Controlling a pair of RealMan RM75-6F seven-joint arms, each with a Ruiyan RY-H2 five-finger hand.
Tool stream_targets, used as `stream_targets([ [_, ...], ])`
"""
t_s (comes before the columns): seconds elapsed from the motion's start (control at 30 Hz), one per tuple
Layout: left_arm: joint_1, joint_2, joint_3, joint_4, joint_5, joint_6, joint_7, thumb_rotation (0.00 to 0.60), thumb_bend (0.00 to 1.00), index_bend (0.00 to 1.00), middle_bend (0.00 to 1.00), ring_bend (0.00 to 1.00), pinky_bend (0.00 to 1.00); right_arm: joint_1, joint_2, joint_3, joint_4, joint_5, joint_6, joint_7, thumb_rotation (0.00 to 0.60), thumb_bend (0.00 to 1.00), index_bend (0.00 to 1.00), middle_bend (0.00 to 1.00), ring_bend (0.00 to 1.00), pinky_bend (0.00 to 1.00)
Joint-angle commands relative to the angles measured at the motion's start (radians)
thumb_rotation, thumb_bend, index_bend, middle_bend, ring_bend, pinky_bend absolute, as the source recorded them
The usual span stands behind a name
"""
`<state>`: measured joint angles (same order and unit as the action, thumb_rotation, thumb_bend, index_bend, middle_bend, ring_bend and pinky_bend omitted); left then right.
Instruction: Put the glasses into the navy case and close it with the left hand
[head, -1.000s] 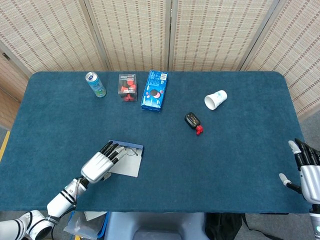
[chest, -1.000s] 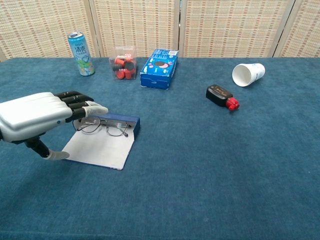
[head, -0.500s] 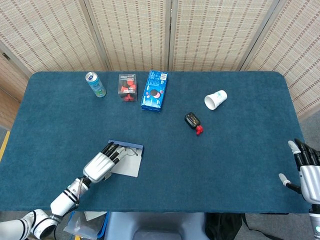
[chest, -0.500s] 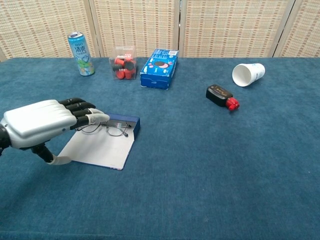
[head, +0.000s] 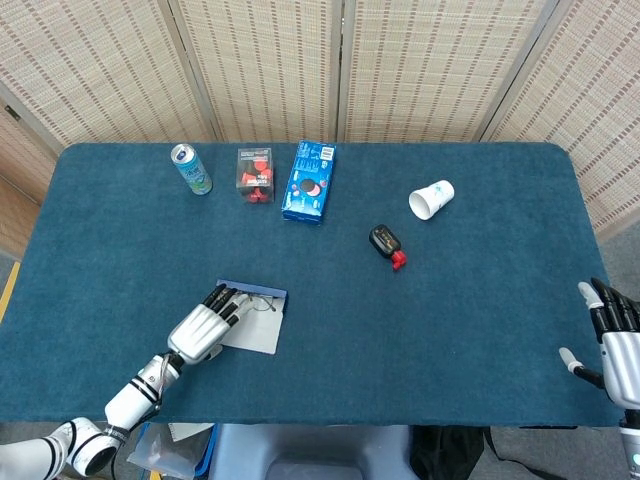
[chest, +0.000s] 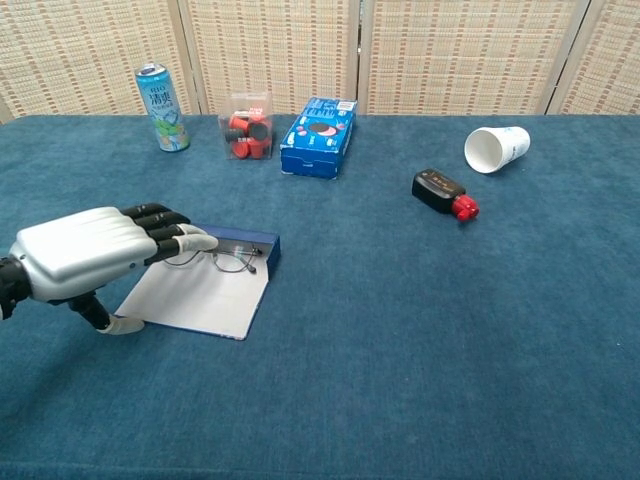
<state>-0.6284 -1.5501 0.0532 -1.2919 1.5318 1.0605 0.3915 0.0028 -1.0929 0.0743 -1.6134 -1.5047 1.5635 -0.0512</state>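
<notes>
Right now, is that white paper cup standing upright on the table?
No, the white paper cup lies tipped on its side on the blue table, its open mouth facing the camera in the chest view.

Head view: high above the near edge, looking steeply down on the whole table (head: 480, 330); chest view: low and closer, facing the rear screen (chest: 300, 50); both share the left hand (head: 203, 328) and the far-edge row of items.
</notes>
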Motion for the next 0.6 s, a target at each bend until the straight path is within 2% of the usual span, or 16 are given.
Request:
stream_targets([
  [0.03, -0.001, -0.004, -0.005, 0.002, -0.005, -0.008, 0.005, 0.600, 0.22, 0.00, 0.00, 0.00, 0.00, -0.001, 0.000, 0.000, 0.000, 0.000, 0.002, 0.001, 0.600, 0.19, 0.00, 0.05, 0.08, 0.11],
  [0.6, 0.000, -0.009, -0.029, -0.010, -0.038, -0.039, 0.023, 0.600, 0.22, 0.00, 0.00, 0.00, 0.00, -0.006, -0.001, -0.002, 0.001, 0.001, 0.007, 0.002, 0.600, 0.19, 0.00, 0.05, 0.08, 0.11],
])
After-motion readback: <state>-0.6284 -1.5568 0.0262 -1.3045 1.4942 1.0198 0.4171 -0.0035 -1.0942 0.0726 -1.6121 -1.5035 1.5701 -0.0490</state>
